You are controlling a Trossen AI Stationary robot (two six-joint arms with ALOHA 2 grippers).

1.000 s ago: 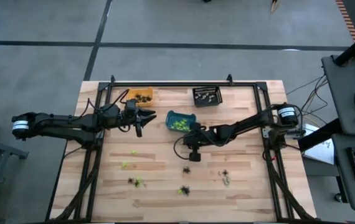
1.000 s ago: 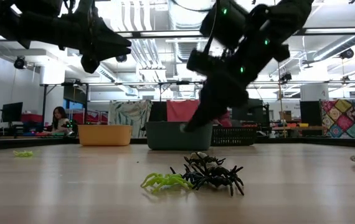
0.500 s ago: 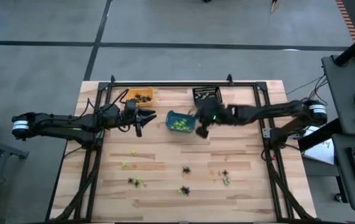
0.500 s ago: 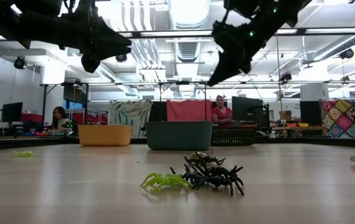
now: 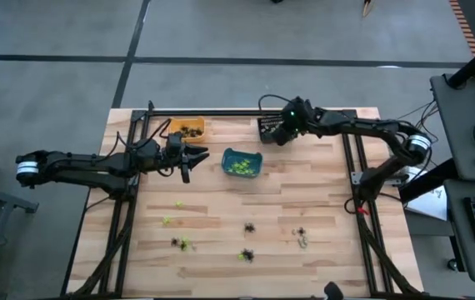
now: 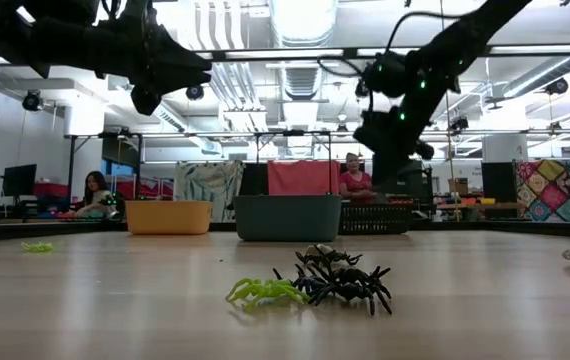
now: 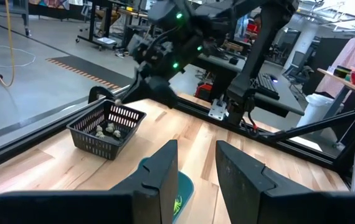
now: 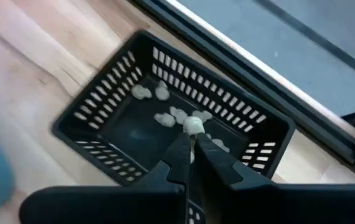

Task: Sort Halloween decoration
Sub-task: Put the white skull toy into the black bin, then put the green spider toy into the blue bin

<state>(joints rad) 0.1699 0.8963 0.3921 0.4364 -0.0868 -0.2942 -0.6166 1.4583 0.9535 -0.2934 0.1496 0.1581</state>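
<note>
Small spider-like Halloween decorations lie loose on the wooden table, lime green (image 5: 167, 221) and black (image 5: 250, 227) ones; a green and black clump (image 6: 315, 282) shows close in the low view. My right gripper (image 5: 281, 133) hovers over the black bin (image 5: 277, 127), slanting down, shut on a pale trinket (image 8: 193, 126). More pale trinkets (image 8: 165, 117) lie on that bin's floor. My left gripper (image 5: 200, 156) hangs level above the table between the orange bin (image 5: 187, 127) and the teal bin (image 5: 242, 163), fingers apart (image 7: 196, 168) with nothing between them. My right gripper pinches the pale grey-white trinket (image 8: 193, 126) between the free ends of its two fingers (image 8: 179, 152). The fingers slant down from above. The trinket is lifted clear, over the inside of the black bin.
The three bins stand in a row near the table's far edge; the teal one holds green trinkets (image 5: 237, 167), the orange one dark ones (image 5: 192, 130). A black metal frame (image 5: 221, 114) runs along the far edge and down both sides. People sit in the room behind (image 6: 95, 190).
My right gripper has risen from the middle of the table and swung toward the far edge, past the teal bin, to a spot over the black bin, rolling and tipping as it went. Its fingers have stayed shut.
</note>
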